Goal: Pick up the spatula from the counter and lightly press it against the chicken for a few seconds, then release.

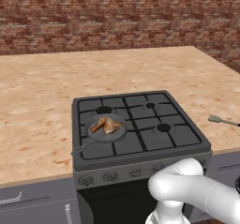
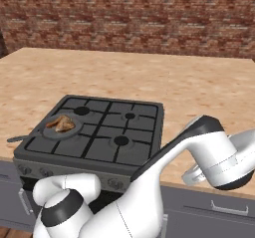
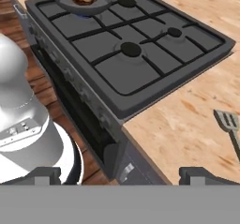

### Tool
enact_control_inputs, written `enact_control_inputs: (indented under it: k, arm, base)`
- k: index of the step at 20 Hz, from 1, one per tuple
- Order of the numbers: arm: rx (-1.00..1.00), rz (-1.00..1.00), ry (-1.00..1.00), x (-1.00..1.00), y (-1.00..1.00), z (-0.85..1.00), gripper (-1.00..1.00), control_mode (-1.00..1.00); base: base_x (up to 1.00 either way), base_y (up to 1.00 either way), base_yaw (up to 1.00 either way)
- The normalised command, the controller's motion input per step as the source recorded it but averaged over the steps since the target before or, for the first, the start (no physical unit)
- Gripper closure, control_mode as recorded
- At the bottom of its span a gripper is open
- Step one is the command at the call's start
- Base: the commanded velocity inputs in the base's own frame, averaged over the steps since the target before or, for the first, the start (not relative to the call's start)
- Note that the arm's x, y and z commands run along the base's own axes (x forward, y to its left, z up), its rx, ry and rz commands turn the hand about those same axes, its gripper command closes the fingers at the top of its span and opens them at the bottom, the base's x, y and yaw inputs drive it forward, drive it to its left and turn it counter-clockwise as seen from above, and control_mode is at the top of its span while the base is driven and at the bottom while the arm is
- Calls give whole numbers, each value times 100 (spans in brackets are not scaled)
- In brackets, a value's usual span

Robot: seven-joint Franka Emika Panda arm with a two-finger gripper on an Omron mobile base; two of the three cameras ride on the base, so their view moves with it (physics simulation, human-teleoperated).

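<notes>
**Step in hand:** step 1 of the task, the approach to the spatula. The pick-up, the press and the release are not yet done.

**Location of the task items**
- The spatula point(image 1: 223, 121) lies flat on the desk point(image 1: 42, 101), to the right of the cooktop point(image 1: 140, 124) and apart from it.
- The chicken point(image 1: 106, 124) sits in the pan point(image 1: 118, 135) on the front-left burner, well apart from the spatula.
- In the hand view, the slotted head of the spatula shows at the right edge. Its handle runs out past the lower right of that view.

**Hand state**
- The hand point(image 3: 123, 175) hangs in front of the stove, near its front right corner.
- Its 2 finger tips stand wide apart.
- Nothing lies between them, and the hand touches nothing.

**Next move (judgement)**
1. Shift the hand to the right until the handle, not the head, lies between the 2 finger tips.
2. Turn the wrist so the fingers straddle the handle across its width.
3. Lower the hand until the tips are just above the desk, then close on the handle.

The handle appears thin and lies low on the desk. The descent therefore probably has to end very near the surface, and a grip far from the head would leave the head free to press on the chicken.
</notes>
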Motion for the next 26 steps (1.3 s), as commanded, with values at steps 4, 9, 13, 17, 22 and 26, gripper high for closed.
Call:
enact_control_inputs:
  k: [4, 9, 13, 17, 22, 26]
  arm:
    - [0, 0, 0, 0, -9, 0, -100, -100]
    - [0, -6, -2, 1, -2, 0, -100, -100]
    - [0, -10, 0, 5, -5, 0, -100, -100]
    - [0, -12, 0, 13, -10, -5, -100, -100]
    - [0, -9, 0, 15, -4, -9, -100, -100]
    - [0, -3, 0, 17, -1, -17, -100, -100]
  base:
    - [0, 0, 0]
    - [0, 0, 0]
    - [0, 0, 0]
    - [0, 0, 0]
    - [0, 0, 0]
    - [0, 0, 0]
